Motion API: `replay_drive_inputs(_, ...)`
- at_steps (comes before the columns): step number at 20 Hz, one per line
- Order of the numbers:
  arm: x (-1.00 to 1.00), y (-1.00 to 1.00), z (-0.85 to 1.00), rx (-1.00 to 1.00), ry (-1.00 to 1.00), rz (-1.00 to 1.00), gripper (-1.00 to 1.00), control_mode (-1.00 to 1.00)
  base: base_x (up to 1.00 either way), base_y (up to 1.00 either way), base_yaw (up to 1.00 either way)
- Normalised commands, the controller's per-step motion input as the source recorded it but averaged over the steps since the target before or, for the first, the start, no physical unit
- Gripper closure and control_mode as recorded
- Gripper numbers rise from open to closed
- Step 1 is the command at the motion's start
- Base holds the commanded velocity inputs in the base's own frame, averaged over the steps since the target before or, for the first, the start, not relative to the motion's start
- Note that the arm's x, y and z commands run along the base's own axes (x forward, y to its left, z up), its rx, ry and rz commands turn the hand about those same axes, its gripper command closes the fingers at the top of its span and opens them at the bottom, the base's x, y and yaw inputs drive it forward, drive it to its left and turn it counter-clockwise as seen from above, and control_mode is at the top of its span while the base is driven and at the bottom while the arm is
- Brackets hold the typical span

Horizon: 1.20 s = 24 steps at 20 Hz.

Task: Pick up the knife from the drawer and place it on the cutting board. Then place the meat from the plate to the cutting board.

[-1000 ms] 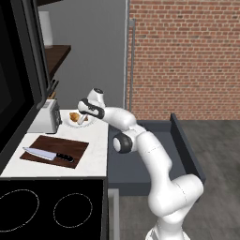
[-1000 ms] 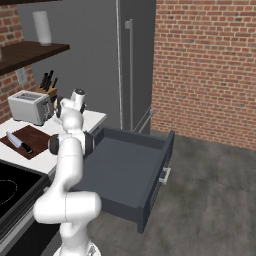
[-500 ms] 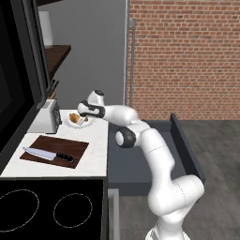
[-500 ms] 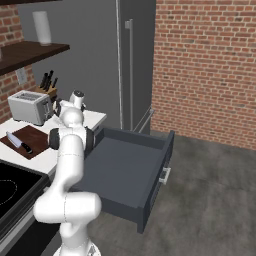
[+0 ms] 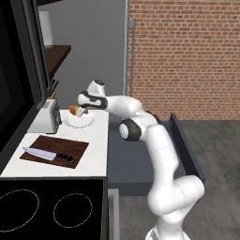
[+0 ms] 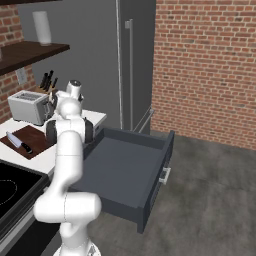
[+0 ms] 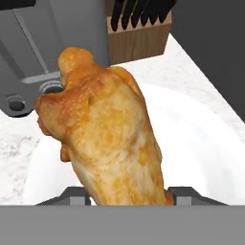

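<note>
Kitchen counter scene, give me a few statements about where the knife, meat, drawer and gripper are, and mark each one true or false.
1. The knife lies on the cutting board. True.
2. The drawer is shut. False: it stands pulled open, with nothing seen inside.
3. The meat is on the cutting board. False: it is over the plate, between the fingers of the gripper.
4. A toaster stands beside the plate. True.
5. The gripper hangs over the drawer. False: it is at the plate.

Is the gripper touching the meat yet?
Touching. In the hand view the meat runs down between the two fingertips, which press its narrow end from both sides above the plate.
</note>
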Motion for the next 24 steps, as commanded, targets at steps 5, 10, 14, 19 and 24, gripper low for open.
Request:
replay_drive_inputs(5, -1.00, -0.23, 0.22, 0.01, 0.00, -0.12, 1.00, -1.00, 0.00, 0.00, 0.00)
replay_drive_inputs(10, -1.00, -0.33, 0.08, 0.00, 0.00, -0.11, 1.00, -1.00, 0.00, 0.00, 0.00)
replay_drive_inputs(14, -1.00, 0.01, 0.30, 0.00, 0.00, -0.01, 1.00, -1.00, 0.00, 0.00, 0.00)
replay_drive_inputs(19, -0.77, 0.19, 0.22, 0.00, 0.00, 0.08, 1.00, -1.00, 0.00, 0.00, 0.00)
replay_drive_inputs(24, -0.37, 0.18, 0.00, 0.00, 0.02, 0.12, 1.00, -1.00, 0.00, 0.00, 0.00)
